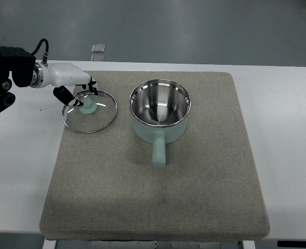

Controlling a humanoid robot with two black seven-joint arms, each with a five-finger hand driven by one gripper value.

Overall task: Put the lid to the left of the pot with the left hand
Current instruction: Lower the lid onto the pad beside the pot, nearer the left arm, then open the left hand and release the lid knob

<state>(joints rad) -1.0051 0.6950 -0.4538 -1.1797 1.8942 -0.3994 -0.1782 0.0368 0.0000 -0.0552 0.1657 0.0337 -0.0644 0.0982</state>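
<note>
A glass lid (102,115) with a metal rim and a pale green knob (89,107) lies flat on the grey mat (158,197), to the left of the pot. The pot (160,110) is pale green with a steel inside and stands upright, its handle (158,150) pointing toward the near edge. My left hand (82,97) comes in from the left and hovers over the lid's far-left part. Its dark fingers (66,96) are spread on either side of the knob and do not clasp it. The right hand is not in view.
The mat covers most of the white table (288,135). A small clear object (98,48) sits at the table's far edge. The black arm housing (2,72) fills the far left.
</note>
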